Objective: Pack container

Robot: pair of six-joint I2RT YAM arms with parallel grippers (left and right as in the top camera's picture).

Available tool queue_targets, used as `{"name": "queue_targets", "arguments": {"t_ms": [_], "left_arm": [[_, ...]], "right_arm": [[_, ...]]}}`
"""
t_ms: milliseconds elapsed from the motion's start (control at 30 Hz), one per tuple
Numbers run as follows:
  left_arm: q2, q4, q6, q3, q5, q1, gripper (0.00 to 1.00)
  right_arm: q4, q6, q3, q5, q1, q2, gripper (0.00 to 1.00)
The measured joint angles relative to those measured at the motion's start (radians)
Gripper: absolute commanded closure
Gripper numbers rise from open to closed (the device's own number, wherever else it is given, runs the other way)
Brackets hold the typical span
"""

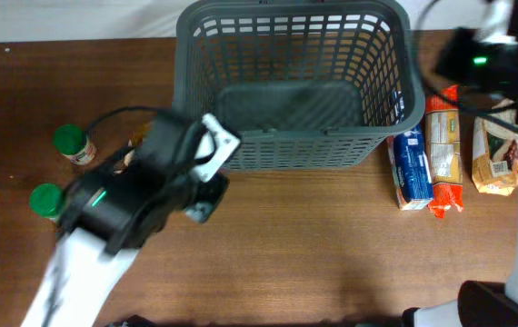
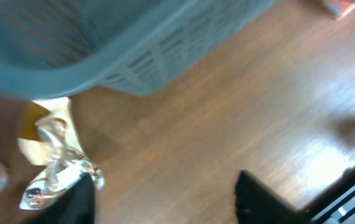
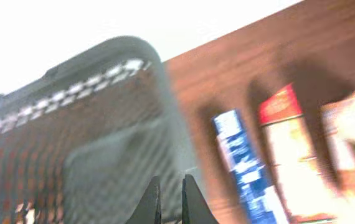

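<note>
A wooden table seen from above, with the container, a large dark grey lattice basket with a thick rolled rim, standing at twelve o'clock; it looks to have nothing in it. The left arm reaches in from eight o'clock and ends just outside the basket's near left corner. In the left wrist view the left gripper is spread wide, its two dark fingers far apart at the bottom edge with only bare wood between them, gripping nothing. In that view the basket wall fills the top of the picture, and a crinkled silver and yellow packet lies on the table at nine o'clock, beside the left finger. Two green-lidded jars, one and another, stand at nine o'clock on the table, well apart from the basket. The right arm hangs at two o'clock. The right gripper is narrow, its fingertips drawn almost together with nothing between them, and it looks toward the basket's right wall. Just right of the basket, at three o'clock, lie a blue packet, a red and orange packet touching it, and a beige packet farther right.
</note>
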Motion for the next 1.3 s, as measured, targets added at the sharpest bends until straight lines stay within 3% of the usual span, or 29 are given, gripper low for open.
{"name": "queue_targets", "arguments": {"t_ms": [133, 433, 500, 600, 1067, 1300], "left_arm": [[-0.145, 0.037, -0.004, 0.001, -0.063, 0.0, 0.2], [-0.275, 0.059, -0.005, 0.001, -0.269, 0.0, 0.16], [-0.272, 0.045, -0.005, 0.001, -0.287, 0.0, 0.06], [-0.264, 0.029, -0.021, 0.001, -0.302, 0.0, 0.0], [-0.167, 0.007, -0.092, 0.001, -0.315, 0.0, 0.01], [-0.145, 0.007, -0.123, 0.001, -0.316, 0.0, 0.01]], "right_arm": [[-0.001, -0.019, -0.002, 0.003, -0.08, 0.012, 0.96], [-0.002, -0.026, -0.032, -0.057, -0.109, 0.235, 0.96], [-0.004, -0.026, -0.039, -0.098, -0.105, 0.283, 0.96], [-0.003, -0.026, -0.039, -0.155, -0.09, 0.327, 0.96], [0.033, -0.055, -0.039, -0.237, 0.059, 0.336, 0.96], [-0.063, -0.055, -0.039, -0.153, 0.012, 0.336, 0.92]]}}
